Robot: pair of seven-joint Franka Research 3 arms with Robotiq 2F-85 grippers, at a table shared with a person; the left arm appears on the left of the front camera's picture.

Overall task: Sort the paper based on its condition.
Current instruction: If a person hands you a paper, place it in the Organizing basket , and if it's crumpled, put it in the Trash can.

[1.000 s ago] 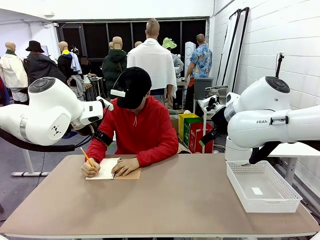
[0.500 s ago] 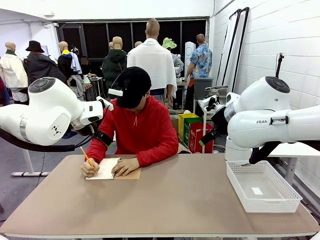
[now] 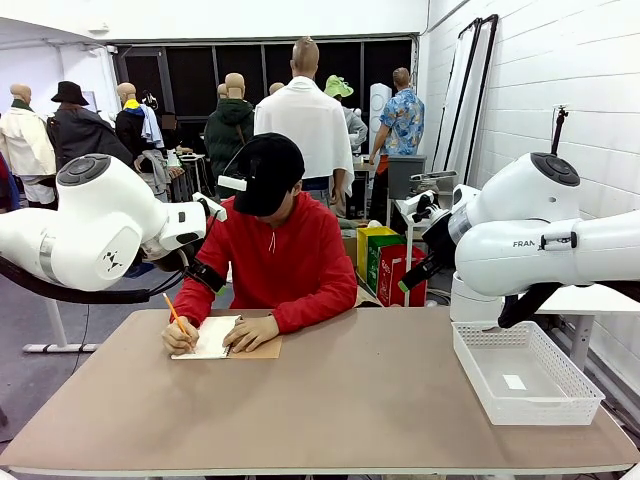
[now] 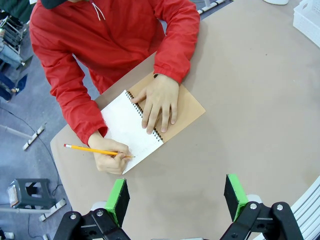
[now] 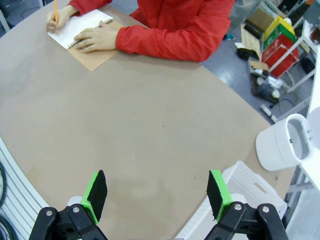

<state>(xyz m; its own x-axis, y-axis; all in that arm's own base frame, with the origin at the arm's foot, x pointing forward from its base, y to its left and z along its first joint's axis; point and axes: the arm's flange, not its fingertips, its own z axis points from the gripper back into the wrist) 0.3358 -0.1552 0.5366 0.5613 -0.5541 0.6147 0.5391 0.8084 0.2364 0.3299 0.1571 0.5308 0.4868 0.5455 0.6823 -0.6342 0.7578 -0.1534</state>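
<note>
The paper is in view. A person in a red hoodie writes with a yellow pencil [image 4: 90, 149] on the white page of a spiral notebook [image 4: 131, 126] with a brown cover, at the table's far left [image 3: 213, 338]. Their other hand [image 4: 159, 102] lies flat on the notebook. My left gripper [image 4: 177, 200] hangs open high above the table, nearer than the notebook, with nothing between its green pads. My right gripper [image 5: 157, 197] is also open and empty, high over the table's middle, with the notebook [image 5: 82, 27] far off at the upper left.
A white mesh basket [image 3: 545, 402] sits at the table's right edge, also in the right wrist view [image 5: 245, 185], with a small white patch on its floor. Both arms stay raised at the sides. A wide stretch of brown tabletop [image 3: 380, 400] lies bare.
The person's pencil hand shifts slightly on the page. Neither arm has moved.
</note>
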